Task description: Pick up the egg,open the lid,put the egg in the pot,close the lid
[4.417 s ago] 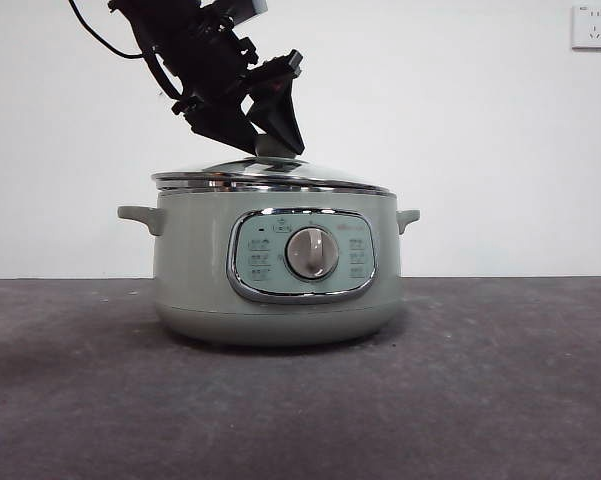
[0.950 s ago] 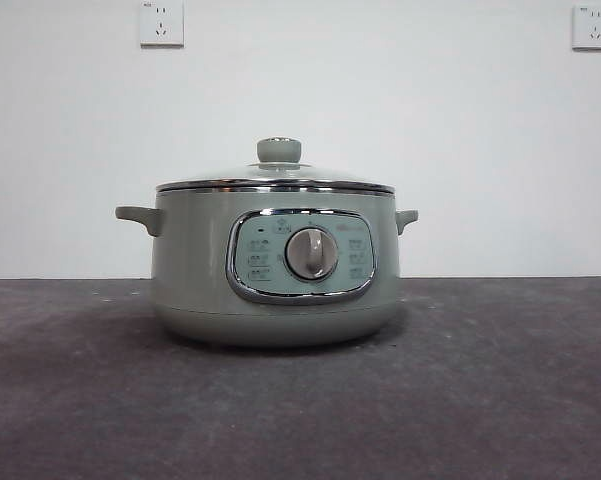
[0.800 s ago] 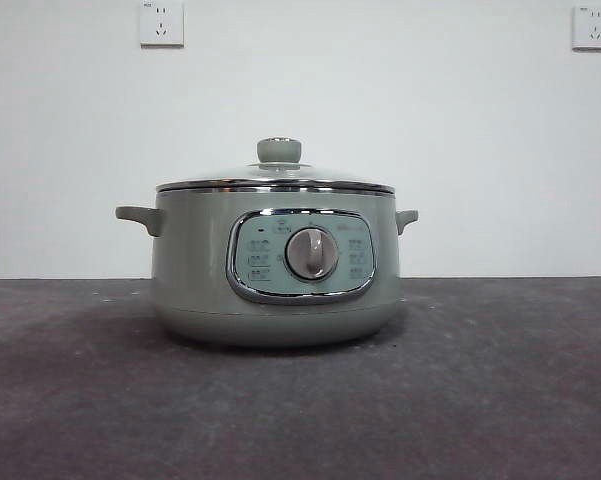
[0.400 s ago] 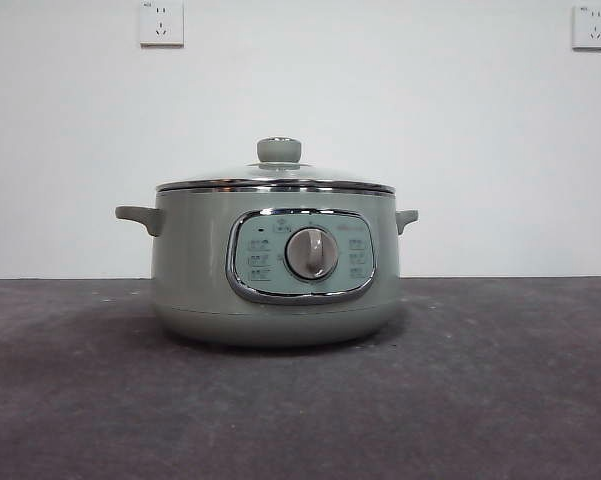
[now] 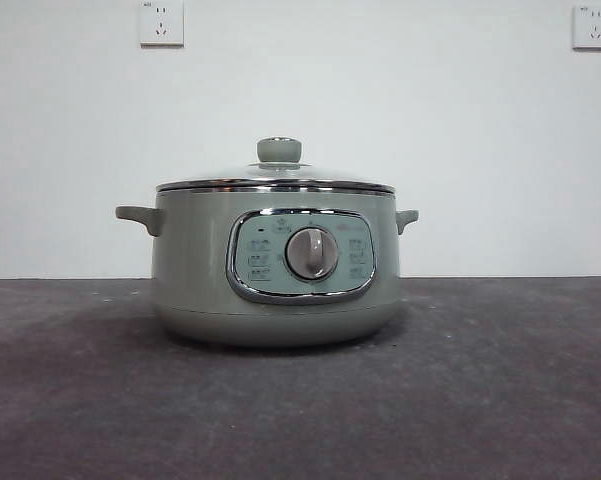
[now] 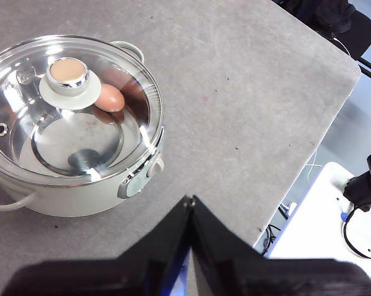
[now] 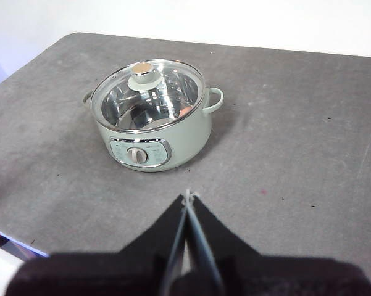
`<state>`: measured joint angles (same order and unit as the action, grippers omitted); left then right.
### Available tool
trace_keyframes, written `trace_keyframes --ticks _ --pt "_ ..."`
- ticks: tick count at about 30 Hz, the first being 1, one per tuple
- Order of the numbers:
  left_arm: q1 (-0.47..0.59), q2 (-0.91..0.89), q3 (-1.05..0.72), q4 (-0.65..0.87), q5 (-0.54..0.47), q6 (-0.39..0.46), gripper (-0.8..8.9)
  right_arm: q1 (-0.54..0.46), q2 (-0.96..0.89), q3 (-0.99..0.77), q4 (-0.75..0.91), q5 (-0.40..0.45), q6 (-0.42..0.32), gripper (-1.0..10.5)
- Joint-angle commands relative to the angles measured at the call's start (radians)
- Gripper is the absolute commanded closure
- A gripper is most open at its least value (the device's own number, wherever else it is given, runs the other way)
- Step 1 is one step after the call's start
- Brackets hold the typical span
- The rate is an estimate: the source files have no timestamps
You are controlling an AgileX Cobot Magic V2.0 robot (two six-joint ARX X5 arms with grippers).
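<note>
The sage-green pot (image 5: 192,270) stands in the middle of the grey table with the glass lid (image 5: 276,183) sitting level on it, its pale knob (image 5: 279,150) on top. Through the lid (image 6: 25,132) in the left wrist view I see the brown egg (image 6: 110,97) lying on the pot's steel floor beside the knob (image 6: 68,75). My left gripper (image 6: 189,200) hangs shut and empty well above the table, off to the side of the pot (image 6: 68,202). My right gripper (image 7: 187,196) is also shut and empty, high in front of the pot (image 7: 186,145).
Two wall sockets (image 5: 161,22) (image 5: 592,26) are on the white wall behind. The table's edge (image 6: 308,154) runs past the left gripper, with a white surface and cables (image 6: 358,216) beyond it.
4.5 s ago a black gripper was at the lid's knob; it has since let go and left the front view. Over the last second nothing moves.
</note>
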<state>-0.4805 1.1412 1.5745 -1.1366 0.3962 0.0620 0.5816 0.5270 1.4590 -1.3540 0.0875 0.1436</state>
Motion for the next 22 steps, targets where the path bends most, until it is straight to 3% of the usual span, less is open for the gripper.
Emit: trace_keyframes --ticks 1,7,10,13,18,22 --pt "0.002 0.005 0.0 0.015 0.002 -0.004 8.18 0.001 0.0 -0.006 -0.025 0.003 0.011 9.5" --pt "0.007 -0.002 -0.001 0.062 -0.056 0.045 8.17 0.001 0.0 -0.006 -0.025 0.008 0.011 9.5" --pt "0.06 -0.036 -0.014 0.181 -0.117 0.11 8.17 0.001 0.0 -0.006 -0.025 0.007 0.011 9.5" --pt "0.14 -0.104 -0.068 0.314 -0.09 0.153 8.17 0.001 0.0 -0.006 -0.025 0.008 0.011 9.5" --pt "0.28 -0.283 -0.3 0.56 -0.051 0.171 8.17 0.001 0.001 -0.006 -0.025 0.008 0.011 9.5" --pt "0.387 -0.447 -0.551 0.699 -0.127 0.185 8.17 0.001 0.001 -0.006 -0.025 0.008 0.011 9.5"
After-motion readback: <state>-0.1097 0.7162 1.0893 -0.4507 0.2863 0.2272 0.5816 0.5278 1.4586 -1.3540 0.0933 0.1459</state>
